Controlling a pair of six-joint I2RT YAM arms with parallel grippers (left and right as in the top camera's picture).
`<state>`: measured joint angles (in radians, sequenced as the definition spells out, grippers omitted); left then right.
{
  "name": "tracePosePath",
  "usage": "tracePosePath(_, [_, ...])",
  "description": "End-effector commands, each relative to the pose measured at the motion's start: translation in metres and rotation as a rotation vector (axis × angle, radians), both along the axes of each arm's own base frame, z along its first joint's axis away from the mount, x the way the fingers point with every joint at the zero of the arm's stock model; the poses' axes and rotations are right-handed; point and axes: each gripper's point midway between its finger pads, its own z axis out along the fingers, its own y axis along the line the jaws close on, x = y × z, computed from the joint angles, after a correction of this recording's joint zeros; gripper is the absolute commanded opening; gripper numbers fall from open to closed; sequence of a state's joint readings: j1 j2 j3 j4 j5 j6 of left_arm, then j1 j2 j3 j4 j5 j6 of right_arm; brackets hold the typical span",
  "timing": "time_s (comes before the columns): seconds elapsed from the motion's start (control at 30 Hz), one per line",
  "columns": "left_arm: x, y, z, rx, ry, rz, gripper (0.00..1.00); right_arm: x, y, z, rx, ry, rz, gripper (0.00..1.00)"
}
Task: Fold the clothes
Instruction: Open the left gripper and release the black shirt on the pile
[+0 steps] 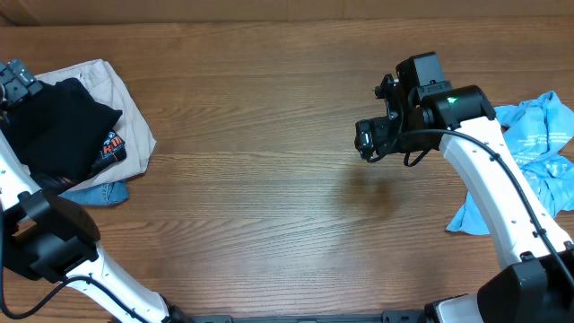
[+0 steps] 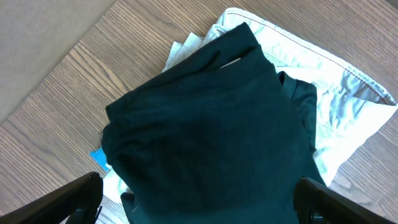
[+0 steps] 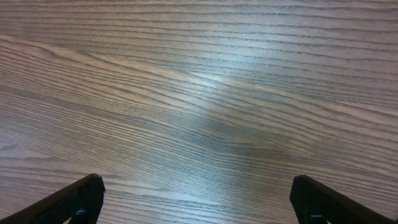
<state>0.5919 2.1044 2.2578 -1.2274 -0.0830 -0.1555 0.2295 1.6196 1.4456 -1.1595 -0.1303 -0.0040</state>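
The clothes [image 1: 56,126] are a plain black garment, folded into a compact bundle on top of a pile at the table's left edge. In the left wrist view the clothes [image 2: 211,124] fill the middle of the frame. My left gripper [image 2: 199,202] hangs well above them, open, with its fingers [image 2: 81,196] spread wide to either side and nothing pinched. Overhead, the left gripper [image 1: 16,85] sits at the pile's far left end. My right gripper [image 1: 366,139] hovers right of centre. It is open over bare wood [image 3: 199,112] and holds nothing.
Under the black bundle lies a cream-white garment [image 1: 117,99]. A black jersey with orange-and-white print [image 1: 112,148] and a blue scrap [image 1: 100,191] peek out at the pile's front. A crumpled light blue tee [image 1: 538,144] lies at the right edge.
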Motion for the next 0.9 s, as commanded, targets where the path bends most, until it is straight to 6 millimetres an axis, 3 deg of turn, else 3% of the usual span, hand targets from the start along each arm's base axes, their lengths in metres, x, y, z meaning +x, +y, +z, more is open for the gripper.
tracePosePath(0.0, [-0.001,0.001,0.001,-0.015,-0.014,0.033,1.0,0.003,0.0,0.003,0.004,-0.012,0.001,1.0])
tracePosePath(0.13, [0.006,-0.01,0.0,-0.072,-0.045,-0.003,1.0,0.003,0.0,0.003,0.004,-0.013,0.001,1.0])
tracePosePath(0.33, [0.029,-0.067,0.014,-0.176,-0.118,-0.227,1.0,0.011,0.004,0.006,0.023,-0.046,-0.004,1.0])
tracePosePath(0.47, [0.045,-0.117,0.036,-0.134,-0.139,-0.378,1.0,0.022,0.017,0.013,0.096,-0.094,0.019,1.0])
tracePosePath(0.6, [0.061,-0.186,0.052,-0.101,-0.149,-0.554,1.0,0.039,0.035,0.028,0.189,-0.179,0.054,1.0])
tracePosePath(0.73, [0.066,-0.265,0.051,-0.117,-0.12,-0.721,1.0,0.058,0.039,0.04,0.207,-0.274,0.06,1.0])
tracePosePath(0.87, [0.059,-0.308,0.044,-0.109,-0.064,-0.803,1.0,0.076,0.04,0.052,0.213,-0.363,0.059,1.0])
